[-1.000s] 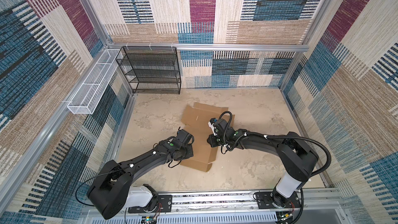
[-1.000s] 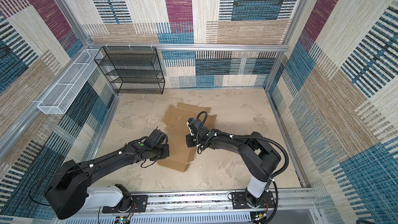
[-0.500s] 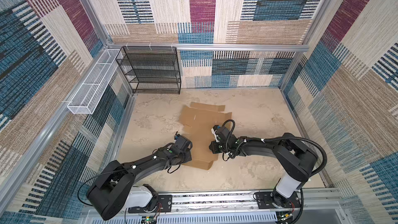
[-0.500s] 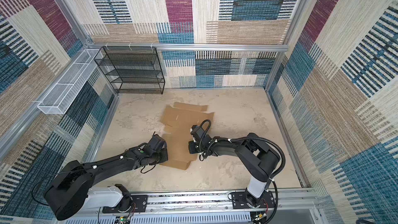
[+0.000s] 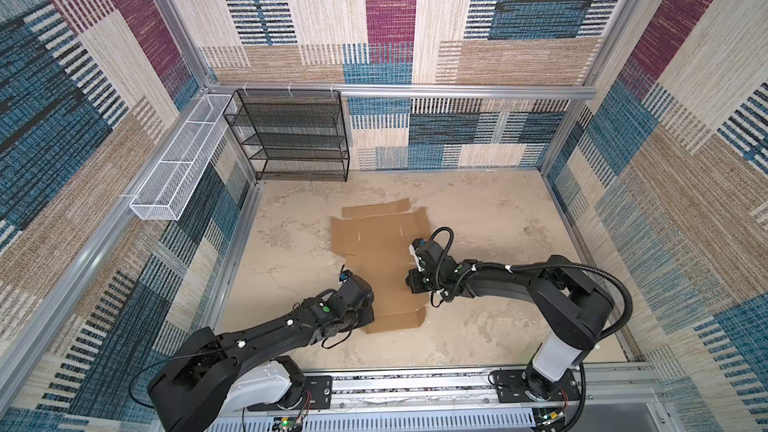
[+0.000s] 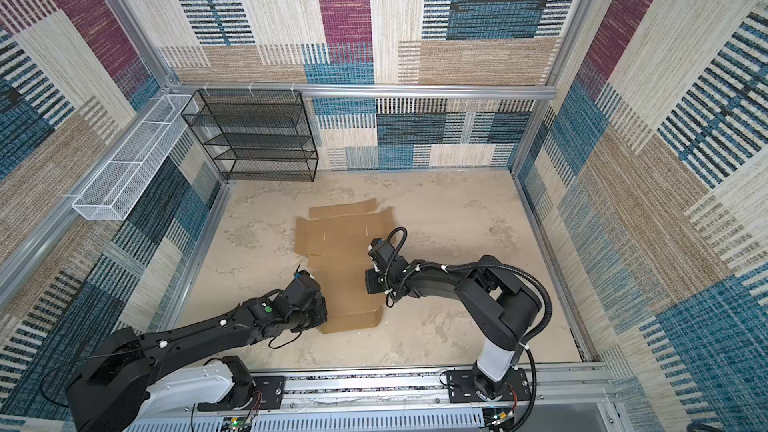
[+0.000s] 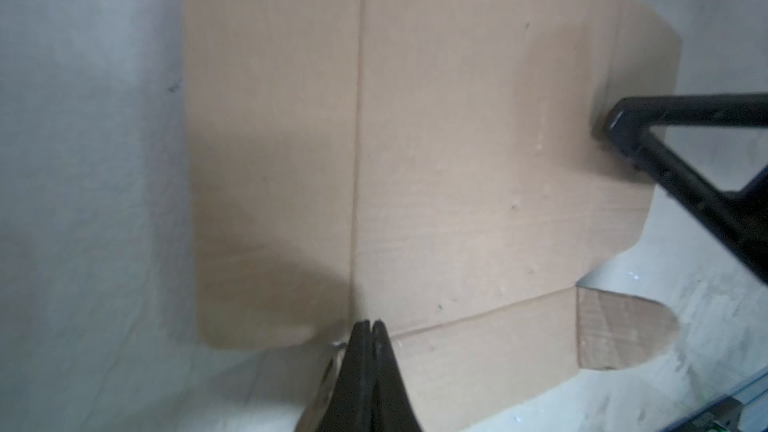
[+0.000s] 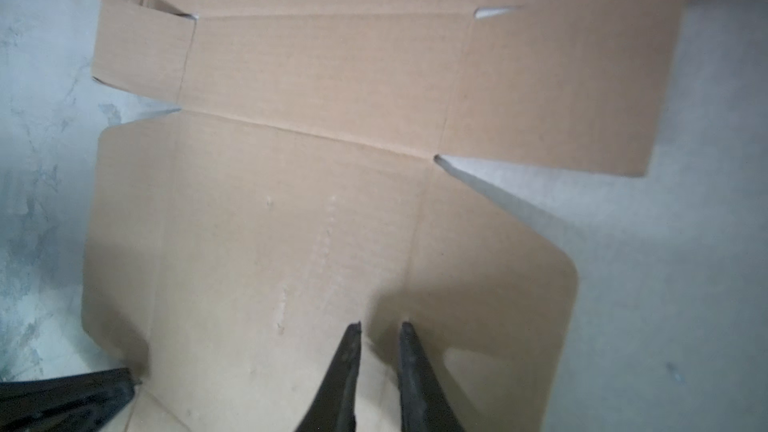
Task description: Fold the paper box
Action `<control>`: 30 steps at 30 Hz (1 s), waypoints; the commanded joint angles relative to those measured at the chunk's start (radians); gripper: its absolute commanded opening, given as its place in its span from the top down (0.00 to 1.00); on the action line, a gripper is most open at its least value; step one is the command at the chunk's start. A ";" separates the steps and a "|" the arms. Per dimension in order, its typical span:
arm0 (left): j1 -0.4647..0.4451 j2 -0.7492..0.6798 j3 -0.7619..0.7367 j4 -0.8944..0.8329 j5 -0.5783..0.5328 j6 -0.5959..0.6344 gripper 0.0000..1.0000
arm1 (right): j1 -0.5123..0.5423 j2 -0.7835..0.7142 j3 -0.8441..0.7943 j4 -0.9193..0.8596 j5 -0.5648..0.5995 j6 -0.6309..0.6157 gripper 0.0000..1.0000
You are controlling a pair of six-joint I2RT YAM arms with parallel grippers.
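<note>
The paper box (image 5: 380, 238) is now laid out flat in the middle of the table (image 5: 498, 218). A second ago it looked lifted and bent between the arms, so no fold is really kept and no wall is stood up yet. The left gripper (image 7: 369, 328) is clenched shut, with its tips set at the sheet's near-left crease. The right gripper (image 8: 380, 328) is left slightly parted on the right flap, and nothing is pinched.

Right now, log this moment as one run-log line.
state: paper box flat, unfolded on table | left jaws: shut, at sheet's left edge | right jaws: slightly apart, empty, over sheet's right side
</note>
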 commanded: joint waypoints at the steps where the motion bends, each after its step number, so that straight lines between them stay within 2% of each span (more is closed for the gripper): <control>1: 0.041 -0.042 0.097 -0.167 -0.076 0.098 0.73 | 0.012 -0.049 0.004 -0.063 0.018 -0.006 0.77; 5: 0.146 -0.066 0.218 -0.239 -0.054 0.211 0.37 | 0.013 -0.094 0.041 -0.107 0.048 -0.002 0.70; 6: 0.182 -0.064 0.246 -0.249 -0.031 0.241 0.03 | 0.013 -0.097 0.061 -0.124 0.064 -0.005 0.67; 7: 0.217 -0.057 0.272 -0.259 -0.010 0.272 0.00 | 0.013 -0.097 0.082 -0.138 0.072 -0.009 0.65; 12: 0.375 0.041 0.382 -0.283 0.100 0.393 0.00 | 0.002 -0.054 0.200 -0.194 0.082 -0.028 0.56; 16: 0.481 0.169 0.464 -0.255 0.209 0.455 0.01 | -0.042 -0.012 0.283 -0.212 0.047 -0.034 0.53; 19: 0.554 0.276 0.538 -0.256 0.268 0.495 0.12 | -0.073 0.016 0.341 -0.226 0.024 -0.050 0.52; 24: 0.642 0.447 0.683 -0.289 0.336 0.566 0.40 | -0.112 0.082 0.433 -0.263 0.013 -0.078 0.51; 28: 0.679 0.582 0.798 -0.341 0.386 0.624 0.47 | -0.125 0.123 0.475 -0.261 0.004 -0.083 0.52; 30: 0.694 0.629 0.833 -0.356 0.396 0.636 0.48 | -0.128 0.140 0.490 -0.257 0.003 -0.078 0.51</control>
